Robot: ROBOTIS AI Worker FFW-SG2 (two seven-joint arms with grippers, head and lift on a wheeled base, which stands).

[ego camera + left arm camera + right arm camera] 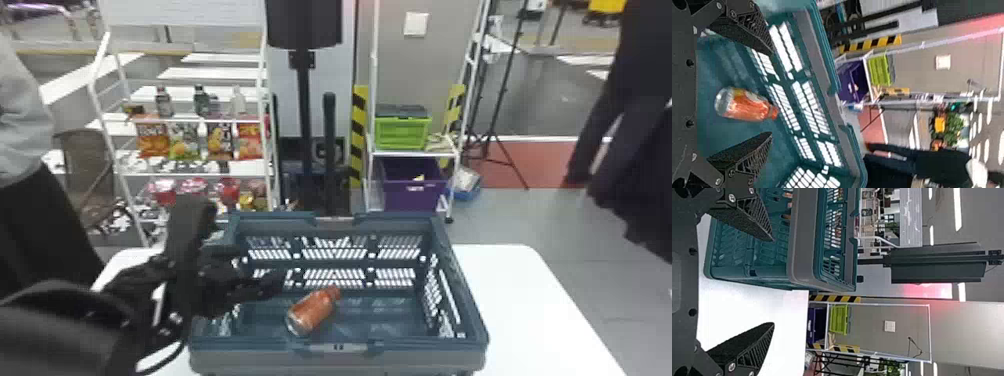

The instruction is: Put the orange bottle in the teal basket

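Observation:
The orange bottle (313,311) lies on its side on the floor of the teal basket (462,295), around the middle. My left gripper (257,270) is over the basket's left part, to the left of the bottle. In the left wrist view that gripper (772,94) stands open, with its fingers wide apart; the bottle (746,105) lies beyond them on the basket floor (723,137), not held. The right wrist view has my right gripper (774,282) open and holding nothing, beside the outside of the basket (803,239).
The basket stands on a white table (525,300). Behind are a snack rack (185,120) at left and a shelf with a green crate (402,132) and a purple bin (412,187).

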